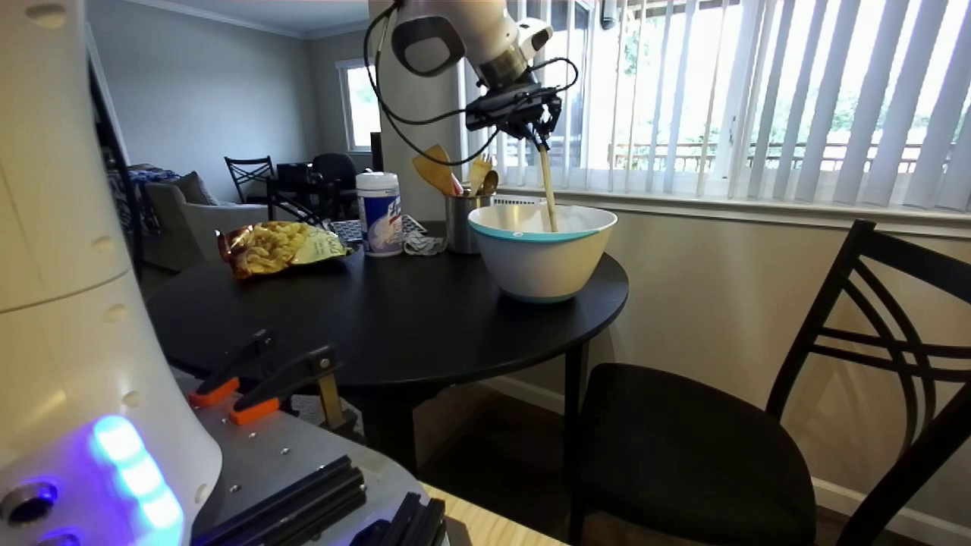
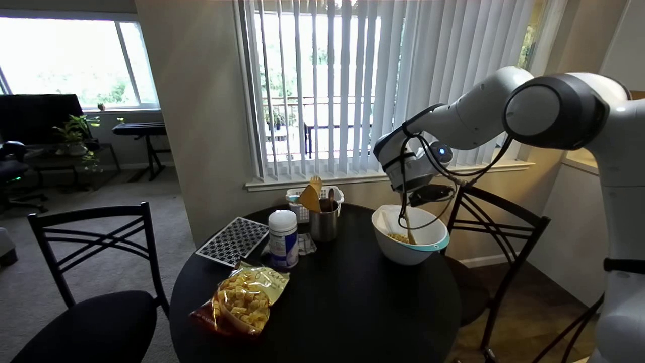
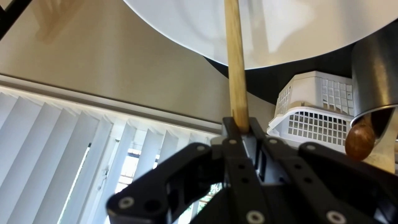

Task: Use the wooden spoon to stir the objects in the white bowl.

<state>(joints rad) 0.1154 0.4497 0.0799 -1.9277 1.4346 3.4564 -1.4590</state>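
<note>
The gripper point(image 3: 242, 126) is clamped on the wooden spoon point(image 3: 237, 71) at the end of its handle, one finger against each side; the handle runs from the fingertips into the white bowl point(image 1: 542, 262), standing slightly off vertical in an exterior view; the lower end of the spoon is inside the bowl, at the yellow pieces point(image 2: 398, 237) on the bottom, and whether it touches them cannot be told. The bowl stands upright on the round black table point(image 1: 364, 326), near the table edge; its rim carries a teal band, and a teal ring marks its base; the gripper is positioned above the rim, apart from it, at the end of the robot arm point(image 2: 466, 118). A metal utensil holder point(image 2: 324, 226) stands near the bowl and contains several utensils, including a flat-headed wooden utensil point(image 1: 435, 174); a white perforated basket point(image 2: 301, 214) is located just behind the holder in an exterior view; a wipes canister point(image 2: 283, 245) with a white lid stands upright beside the holder; a crumpled item point(image 2: 306, 245) lies between canister and holder; a patterned panel point(image 2: 234, 241) lies near the canister; a plastic bag point(image 2: 244, 300) with yellow contents lies on the table, well apart from the bowl; a black chair point(image 1: 686, 447) stands beside the table.
</note>
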